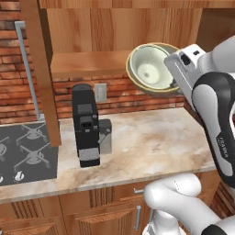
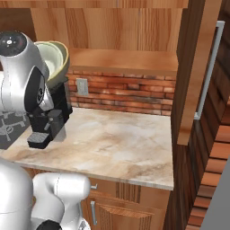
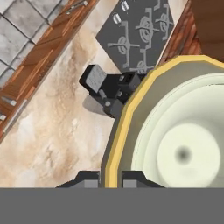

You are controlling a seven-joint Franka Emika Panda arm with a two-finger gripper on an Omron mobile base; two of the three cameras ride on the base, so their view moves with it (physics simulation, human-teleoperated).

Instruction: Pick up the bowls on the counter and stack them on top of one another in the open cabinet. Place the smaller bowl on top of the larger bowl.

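Note:
The larger bowl [image 1: 149, 69], with an olive-tan rim and a creamy inside, hangs tilted on its side in the air. It is above the counter [image 1: 147, 142] and just in front of the right end of the open cabinet's shelf [image 1: 87, 64]. My gripper [image 1: 174, 81] is shut on its rim. In the hand view the gripper [image 3: 109, 179] has the yellow-tan rim of the bowl [image 3: 175, 144] between its fingertips. From the right base view the bowl [image 2: 54, 56] peeks out behind my arm, left of the shelf [image 2: 121, 60]. The smaller bowl is nested inside the larger one.
A black coffee machine [image 1: 87, 124] stands on the counter below and left of the bowl. The dark stove top [image 1: 25, 151] lies further left. The cabinet doors stand open at the left [image 1: 41, 69] and the right [image 2: 193, 67]. A wall outlet [image 1: 100, 92] sits on the brick backsplash.

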